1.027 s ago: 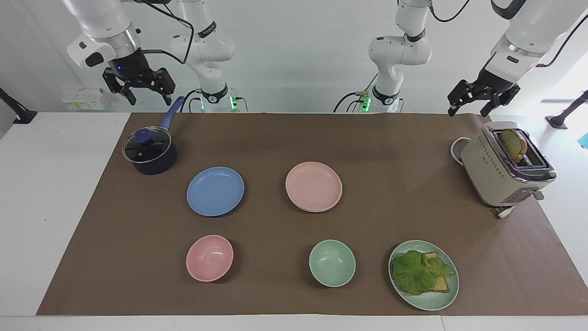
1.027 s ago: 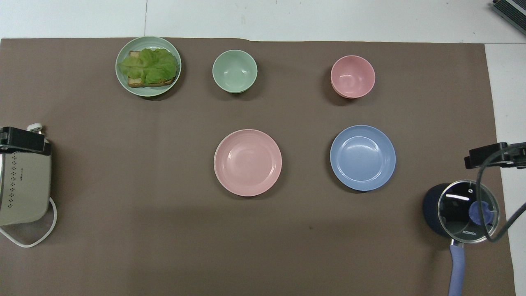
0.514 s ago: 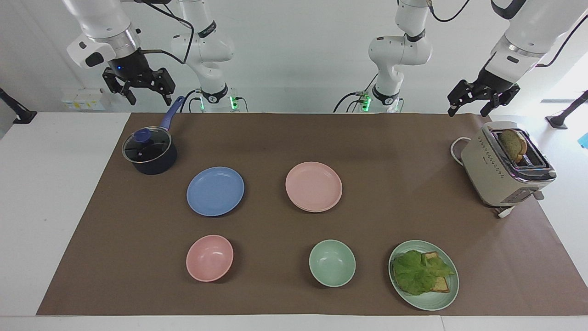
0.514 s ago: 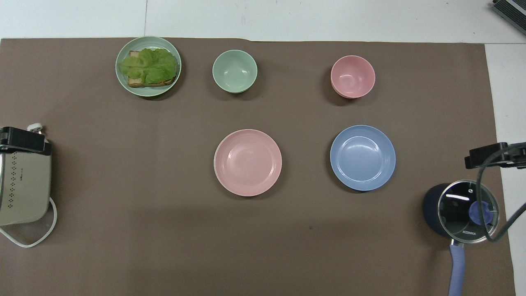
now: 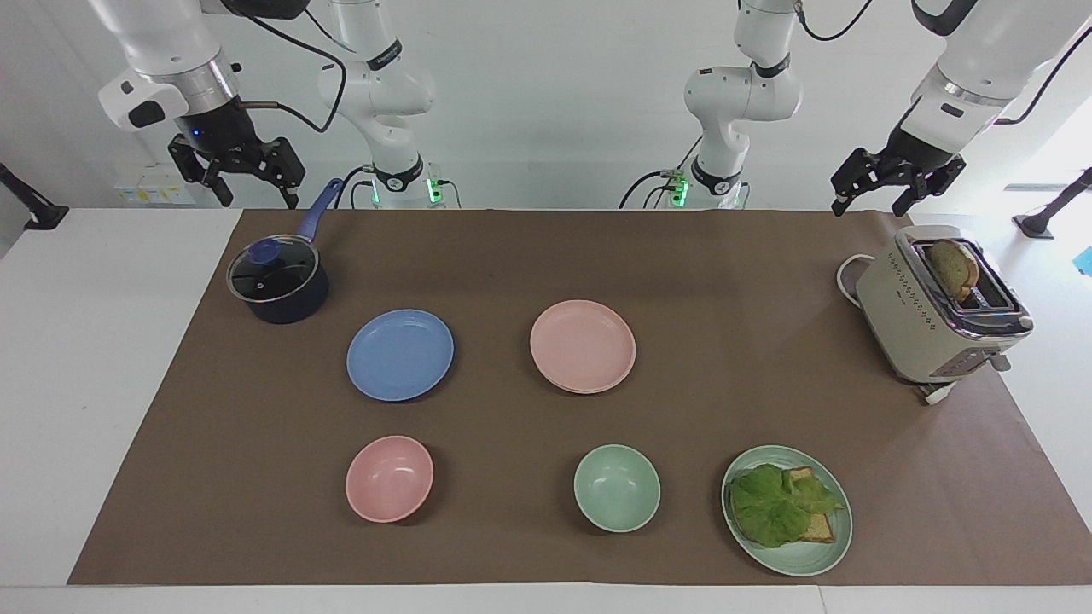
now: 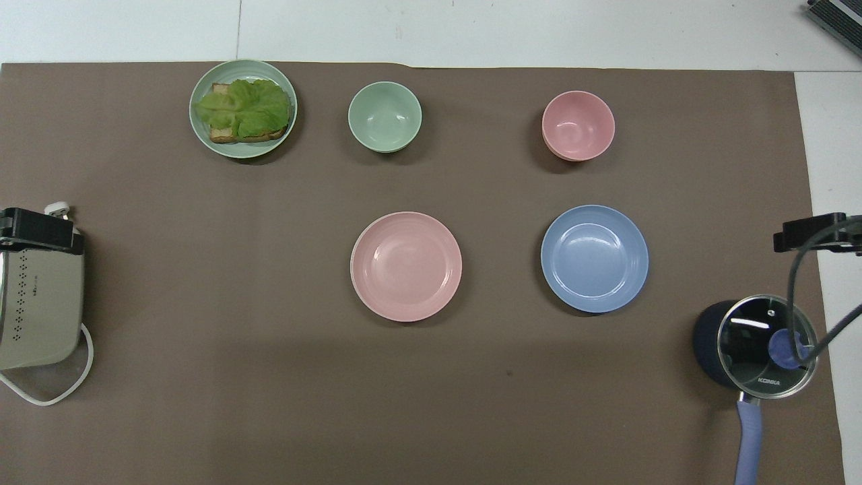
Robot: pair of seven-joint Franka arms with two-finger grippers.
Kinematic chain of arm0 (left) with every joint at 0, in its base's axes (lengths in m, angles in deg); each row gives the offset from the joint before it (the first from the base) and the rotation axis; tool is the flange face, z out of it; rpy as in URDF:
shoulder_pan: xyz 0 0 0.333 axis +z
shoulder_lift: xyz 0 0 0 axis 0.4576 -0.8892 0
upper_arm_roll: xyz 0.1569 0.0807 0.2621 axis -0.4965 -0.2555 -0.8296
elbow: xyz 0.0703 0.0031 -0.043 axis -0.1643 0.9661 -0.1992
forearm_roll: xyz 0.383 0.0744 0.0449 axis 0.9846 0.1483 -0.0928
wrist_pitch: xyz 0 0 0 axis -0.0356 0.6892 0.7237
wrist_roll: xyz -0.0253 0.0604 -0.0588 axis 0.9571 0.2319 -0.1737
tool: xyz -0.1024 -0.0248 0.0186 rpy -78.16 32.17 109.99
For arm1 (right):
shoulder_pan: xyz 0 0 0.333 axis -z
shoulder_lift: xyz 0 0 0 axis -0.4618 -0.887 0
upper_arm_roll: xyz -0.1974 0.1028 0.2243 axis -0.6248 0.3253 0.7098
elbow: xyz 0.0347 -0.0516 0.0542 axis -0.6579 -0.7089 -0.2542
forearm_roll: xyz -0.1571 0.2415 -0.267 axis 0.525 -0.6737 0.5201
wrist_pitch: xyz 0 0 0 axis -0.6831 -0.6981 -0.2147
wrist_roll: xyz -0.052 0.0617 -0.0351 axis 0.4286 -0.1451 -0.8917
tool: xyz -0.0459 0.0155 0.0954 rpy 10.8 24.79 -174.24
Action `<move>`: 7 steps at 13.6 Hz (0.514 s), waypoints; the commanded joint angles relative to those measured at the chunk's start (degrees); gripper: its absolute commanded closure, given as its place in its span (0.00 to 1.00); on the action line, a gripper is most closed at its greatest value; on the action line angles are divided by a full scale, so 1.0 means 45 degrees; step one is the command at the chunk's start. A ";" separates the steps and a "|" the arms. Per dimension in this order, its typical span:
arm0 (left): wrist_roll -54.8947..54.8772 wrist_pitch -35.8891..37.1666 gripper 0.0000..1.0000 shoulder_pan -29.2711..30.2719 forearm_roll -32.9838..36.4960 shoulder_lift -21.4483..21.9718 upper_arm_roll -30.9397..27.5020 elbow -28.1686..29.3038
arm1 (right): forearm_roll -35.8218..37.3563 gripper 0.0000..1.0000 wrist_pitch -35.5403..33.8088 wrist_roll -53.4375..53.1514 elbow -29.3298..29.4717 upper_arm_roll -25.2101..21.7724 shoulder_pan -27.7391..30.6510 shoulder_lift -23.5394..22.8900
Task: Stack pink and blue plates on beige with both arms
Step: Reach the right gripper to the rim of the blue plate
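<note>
The pink plate lies mid-table on the brown mat. The blue plate lies beside it, toward the right arm's end. The beige plate is hidden; a thin second rim shows under the pink plate's edge, and I cannot tell what it is. My right gripper hangs open and empty in the air, on the side of the saucepan away from its handle. High over the toaster's corner, my left gripper is open and holds nothing.
A lidded dark saucepan stands at the right arm's end, a beige toaster holding bread at the left arm's end. Farther from the robots sit a pink bowl, a green bowl and a green plate with toast and lettuce.
My right gripper has drifted outward toward the right arm's end of the table, away from the saucepan. The left gripper and all dishes stay put.
</note>
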 commanded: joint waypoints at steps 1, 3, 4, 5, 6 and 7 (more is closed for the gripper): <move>-0.0131 0.0169 0.00 0.0103 0.0289 0.0115 0.0119 -0.0002 | -0.0093 0.00 0.1846 0.0389 -0.1456 0.0089 0.0034 -0.0316; -0.0131 0.0169 0.00 0.0122 0.0289 0.0115 0.0119 -0.0002 | -0.0114 0.00 0.2552 0.0389 -0.1926 0.0109 -0.0045 -0.1076; -0.0131 0.0169 0.00 0.0122 0.0289 0.0115 0.0119 -0.0002 | -0.0133 0.00 0.2903 0.0408 -0.2199 0.0128 -0.0103 -0.1486; -0.0131 0.0169 0.00 0.0122 0.0289 0.0115 0.0119 -0.0002 | -0.0172 0.00 0.3603 0.0408 -0.2647 0.0186 -0.0123 -0.1916; -0.0131 0.0169 0.00 0.0103 0.0289 0.0096 0.0119 -0.0002 | -0.0231 0.00 0.4576 0.0447 -0.3270 0.0206 -0.0278 -0.2172; -0.0131 0.0169 0.00 0.0122 0.0289 0.0096 0.0119 -0.0002 | -0.0270 0.00 0.5592 0.0505 -0.3991 0.0187 -0.0472 -0.2271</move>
